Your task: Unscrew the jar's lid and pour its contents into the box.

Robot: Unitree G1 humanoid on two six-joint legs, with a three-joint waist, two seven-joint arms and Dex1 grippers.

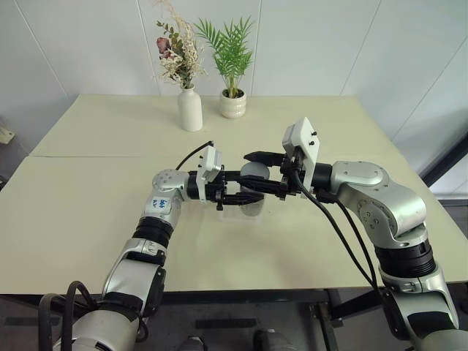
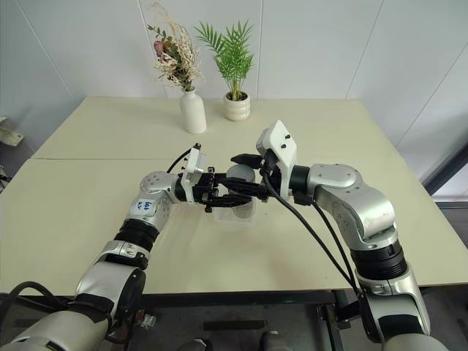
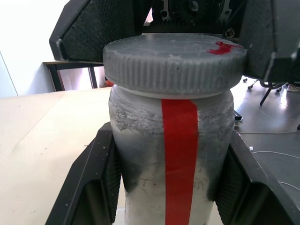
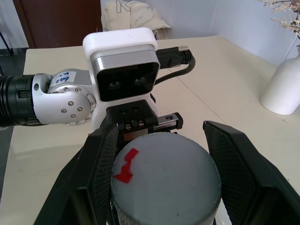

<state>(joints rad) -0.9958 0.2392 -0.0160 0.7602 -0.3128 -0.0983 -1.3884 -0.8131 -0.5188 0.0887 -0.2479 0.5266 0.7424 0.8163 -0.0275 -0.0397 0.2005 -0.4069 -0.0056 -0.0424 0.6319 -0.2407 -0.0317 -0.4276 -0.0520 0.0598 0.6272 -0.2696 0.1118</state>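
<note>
Slippage is the risk: left pincer (image 1: 245,197) clenched round the jar (image 3: 171,159), held above the box (image 2: 235,214) near the table's (image 1: 88,212) middle, right pincer (image 4: 164,173) clamped on the lid (image 3: 174,63), so twisting could spin the jar and spill its contents.

The jar (image 3: 173,159) runs off the left wrist view's edge (base unseen). Its contents cannot be made out through the frosted wall.
</note>
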